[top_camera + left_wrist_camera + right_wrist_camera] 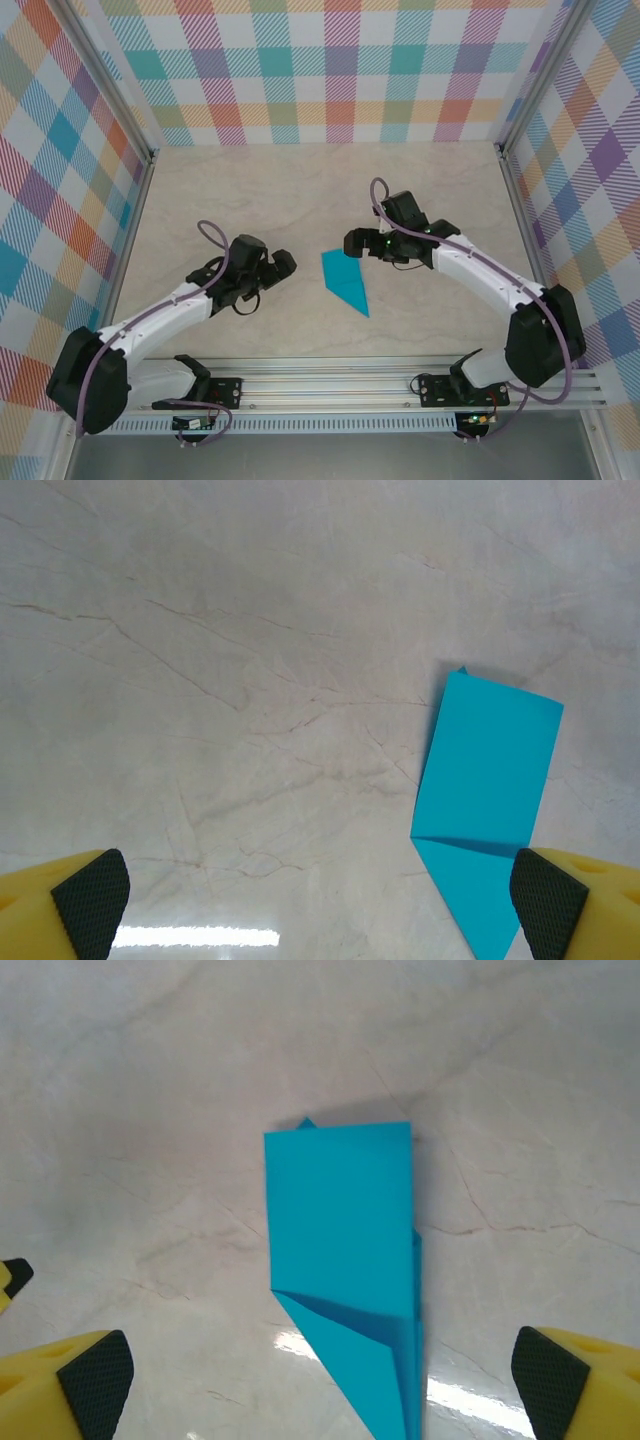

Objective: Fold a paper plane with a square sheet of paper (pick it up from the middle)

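Note:
The teal-blue sheet of paper lies flat on the table, folded into a narrow pointed paper plane with its tip toward the near edge. My left gripper hovers just left of it, open and holding nothing. In the left wrist view the paper plane lies at the right, close to the right finger pad. My right gripper hangs open above the plane's far right end. In the right wrist view the plane lies centred between the wide-apart pads, which do not touch it.
The pale marble-patterned table is walled by checked panels on three sides, with metal posts at the corners. An aluminium rail carrying both arm bases runs along the near edge.

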Robot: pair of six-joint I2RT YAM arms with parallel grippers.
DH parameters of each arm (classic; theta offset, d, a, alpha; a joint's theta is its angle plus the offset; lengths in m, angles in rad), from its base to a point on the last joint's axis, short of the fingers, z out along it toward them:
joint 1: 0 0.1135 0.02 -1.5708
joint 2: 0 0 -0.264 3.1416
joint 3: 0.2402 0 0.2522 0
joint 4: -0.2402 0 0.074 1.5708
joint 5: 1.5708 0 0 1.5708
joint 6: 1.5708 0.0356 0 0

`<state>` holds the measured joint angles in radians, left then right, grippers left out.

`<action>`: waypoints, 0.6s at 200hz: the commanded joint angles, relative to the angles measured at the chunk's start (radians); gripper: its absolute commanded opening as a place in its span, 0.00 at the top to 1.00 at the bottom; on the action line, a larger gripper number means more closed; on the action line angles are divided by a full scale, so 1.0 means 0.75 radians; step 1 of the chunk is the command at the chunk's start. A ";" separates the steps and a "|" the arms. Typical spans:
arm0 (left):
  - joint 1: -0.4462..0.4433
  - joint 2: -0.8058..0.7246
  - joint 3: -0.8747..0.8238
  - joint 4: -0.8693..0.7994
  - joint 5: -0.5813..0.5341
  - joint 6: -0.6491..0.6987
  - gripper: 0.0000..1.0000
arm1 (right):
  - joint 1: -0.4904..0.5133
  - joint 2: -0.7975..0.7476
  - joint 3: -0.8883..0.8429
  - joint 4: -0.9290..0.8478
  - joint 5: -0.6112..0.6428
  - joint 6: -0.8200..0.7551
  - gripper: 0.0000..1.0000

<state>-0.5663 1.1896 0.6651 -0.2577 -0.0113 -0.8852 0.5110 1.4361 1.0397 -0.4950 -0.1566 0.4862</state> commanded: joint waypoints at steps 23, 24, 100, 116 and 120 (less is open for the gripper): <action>0.019 0.074 -0.010 0.215 -0.052 -0.064 0.00 | -0.144 0.197 -0.055 0.155 -0.617 -0.047 0.14; 0.019 0.075 -0.009 0.216 -0.054 -0.066 0.00 | -0.146 0.200 -0.057 0.158 -0.621 -0.044 0.15; 0.000 0.170 0.095 0.217 0.137 0.005 0.01 | -0.164 0.195 -0.170 0.207 -0.695 -0.024 0.65; 0.000 0.149 0.081 0.233 0.129 0.007 0.00 | -0.168 0.206 -0.182 0.244 -0.710 -0.001 0.71; 0.000 0.149 0.083 0.240 0.144 0.007 0.00 | -0.168 0.208 -0.182 0.245 -0.711 0.008 0.71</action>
<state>-0.5671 1.3357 0.7448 -0.1223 0.0631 -0.8967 0.3923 1.5978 0.9199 -0.3698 -0.6323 0.4828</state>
